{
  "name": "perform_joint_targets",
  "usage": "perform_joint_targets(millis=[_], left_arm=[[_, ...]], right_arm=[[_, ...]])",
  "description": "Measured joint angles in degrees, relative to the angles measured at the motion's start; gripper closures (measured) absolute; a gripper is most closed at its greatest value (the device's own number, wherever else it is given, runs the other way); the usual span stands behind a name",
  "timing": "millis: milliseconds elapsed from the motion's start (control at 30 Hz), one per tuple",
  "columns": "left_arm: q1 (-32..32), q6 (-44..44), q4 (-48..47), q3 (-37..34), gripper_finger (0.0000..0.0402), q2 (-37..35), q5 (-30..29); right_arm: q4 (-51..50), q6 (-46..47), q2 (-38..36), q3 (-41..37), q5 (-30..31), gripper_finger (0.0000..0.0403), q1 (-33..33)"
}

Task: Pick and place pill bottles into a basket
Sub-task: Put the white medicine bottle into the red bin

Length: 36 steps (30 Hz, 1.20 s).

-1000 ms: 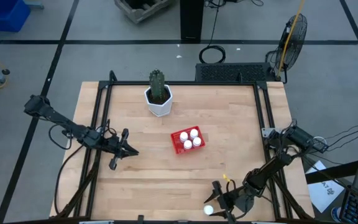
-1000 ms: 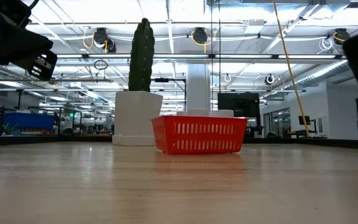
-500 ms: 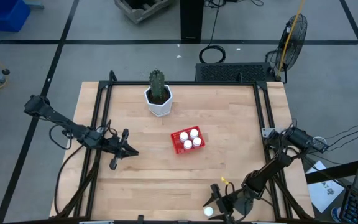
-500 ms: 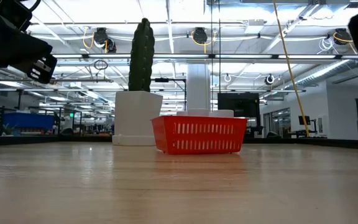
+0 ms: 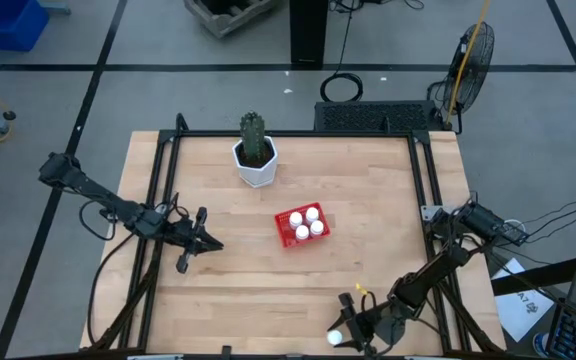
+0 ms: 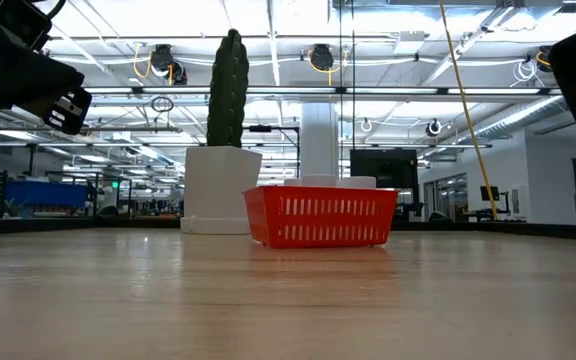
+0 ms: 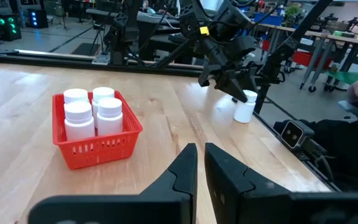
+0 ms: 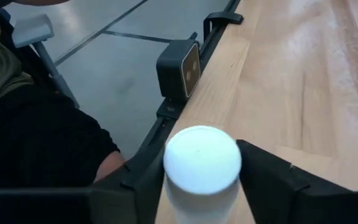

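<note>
Right wrist view is showing the last bottle [image 8: 202, 167] standing at the table's near edge, sitting between the right gripper's [image 8: 202, 186] two fingers [image 8: 272, 183]; the fingers are flanking its cap on both sides, but whether they are pressing on it I cannot tell. From above, that gripper [image 5: 345, 330] is hanging over the table's [image 5: 368, 180] front edge with the bottle [image 5: 337, 337] as a white dot at its tip. The red basket [image 5: 301, 226] is sitting near the middle of the table, well apart from that bottle, and is holding four bottles [image 7: 87, 112] upright. The left gripper [image 5: 205, 243] is waiting left of the basket, its fingers closed together and holding nothing. A cactus pot [image 5: 256, 152] is standing behind the basket.
</note>
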Motion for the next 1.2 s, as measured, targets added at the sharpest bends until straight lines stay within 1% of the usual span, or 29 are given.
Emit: perform_joint_targets(millis=[133, 300, 467, 633, 800, 933, 1000, 1133, 1200], left_arm=[[0.0, 0.0, 0.0, 0.0, 0.0366, 0.0, 0.0], [0.0, 0.1, 0.0, 0.0, 0.0366, 0.0, 0.0], [0.0, 0.8, 0.0, 0.0, 0.0366, 0.0, 0.0], [0.0, 1.4, 0.0, 0.0, 0.0366, 0.0, -0.3], [0.0, 1.4, 0.0, 0.0, 0.0366, 0.0, -0.4], [0.0, 1.4, 0.0, 0.0, 0.0366, 0.0, -0.4], [0.0, 1.4, 0.0, 0.0, 0.0366, 0.0, -0.4], [0.0, 1.7, 0.0, 0.0, 0.0366, 0.0, -0.4], [0.0, 1.7, 0.0, 0.0, 0.0366, 0.0, -0.4]], right_arm=[[-1.0, 0.3, -0.1, 0.0, 0.0, 0.0255, 0.0], [-0.9, -1.4, -0.1, 0.0, 0.0, 0.0255, -0.5], [-1.4, -4.6, -1.6, 0.0, 0.0, 0.0247, -3.7], [-2.4, -9.5, -4.5, 0.0, -0.1, 0.0253, -9.1], [-1.6, -14.6, -7.6, -0.1, -0.2, 0.0252, -16.5], [-1.6, -14.8, -8.3, -0.1, -4.3, 0.0249, -23.6], [-1.9, -15.1, -8.3, 0.1, -4.6, 0.0253, -26.4], [-3.0, -17.6, -8.3, 2.1, -5.2, 0.0253, -30.1], [-6.0, -17.8, -8.3, 4.2, -6.3, 0.0251, -31.6]])
